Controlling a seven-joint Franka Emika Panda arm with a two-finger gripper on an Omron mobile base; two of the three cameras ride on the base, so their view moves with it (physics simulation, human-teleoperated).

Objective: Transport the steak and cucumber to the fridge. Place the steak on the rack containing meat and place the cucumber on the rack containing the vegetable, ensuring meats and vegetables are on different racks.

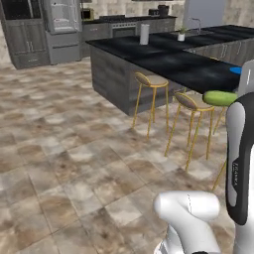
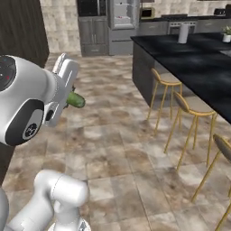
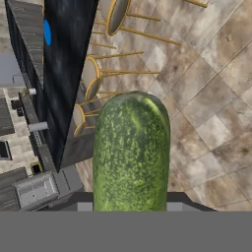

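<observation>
Tiled floor (image 2: pixel 113 149) beneath; hand view shows jaws gripping cucumber (image 3: pixel 131 152) endwise

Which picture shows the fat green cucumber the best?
The hand view: the thick, speckled green cucumber stands large and close in the middle. The left base view shows one rounded end beside the white arm; the right base view shows a small end poking past the hand.

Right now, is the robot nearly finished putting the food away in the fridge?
Not yet. The short, thick green cucumber is picked up: the end effector is shut on it, carried in the air above the tiled floor. The tall grey stainless-steel fridge stands far off across the kitchen. Left to do: reach it and put the cucumber on the vegetable rack. How the steak's part of the job stands can't be told from here.
</observation>
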